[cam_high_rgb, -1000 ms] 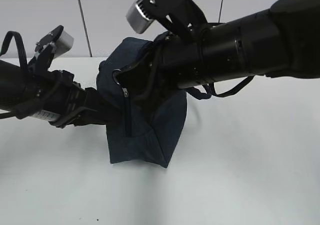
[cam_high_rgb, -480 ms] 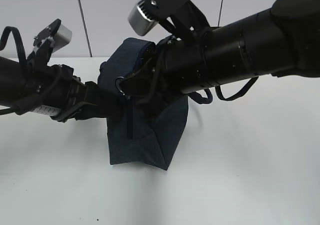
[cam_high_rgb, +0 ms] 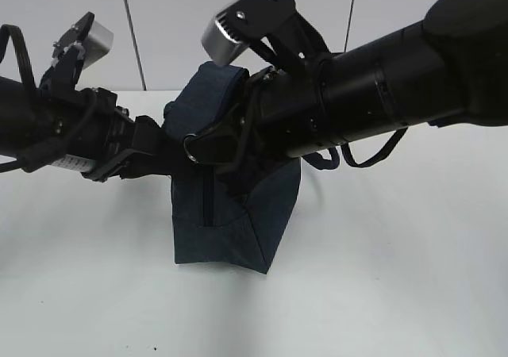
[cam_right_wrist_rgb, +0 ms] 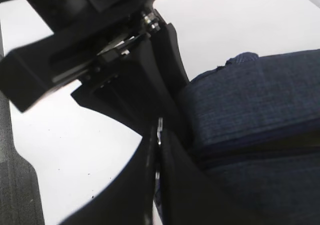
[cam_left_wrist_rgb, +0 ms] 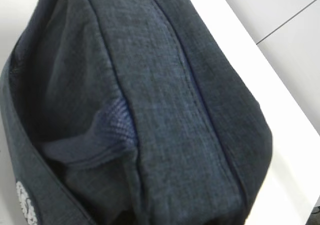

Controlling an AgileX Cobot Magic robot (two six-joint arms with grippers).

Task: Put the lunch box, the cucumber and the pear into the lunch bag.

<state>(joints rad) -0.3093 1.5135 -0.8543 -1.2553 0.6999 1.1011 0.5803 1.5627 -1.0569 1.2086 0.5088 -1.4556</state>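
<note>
Bag (cam_high_rgb: 238,222) is standing upright in the middle of the white table (cam_high_rgb: 397,278), dark navy fabric, with both arms crowding it from either side. You can see a zipper (cam_high_rgb: 208,206) running down the front face, and a metal ring (cam_high_rgb: 190,145) up near the top of it.

Right gripper (cam_high_rgb: 208,144) comes in from the right and sits right at that ring. In its wrist view the two black fingers (cam_right_wrist_rgb: 150,185) are pressed together with just a sliver of something metallic between them, right up against the bag's (cam_right_wrist_rgb: 260,135) top edge. So pinched together for sure, looks like on the zipper pull, but honestly it's too tight and dark in there to swear to it.

Left gripper (cam_high_rgb: 163,147) reaches in from the left and its tip disappears behind or into the bag's upper side. Its fingers are visible in the outside view, against the bag, but I can't tell if it's holding fabric or just standing partway apart. Its wrist camera is basically filled with bag (cam_left_wrist_rgb: 165,95), plus a bit of bluish mesh lining (cam_left_wrist_rgb: 117,122) showing in a fold.

Box, cucumber, pear: can't see any of them from here.
</note>
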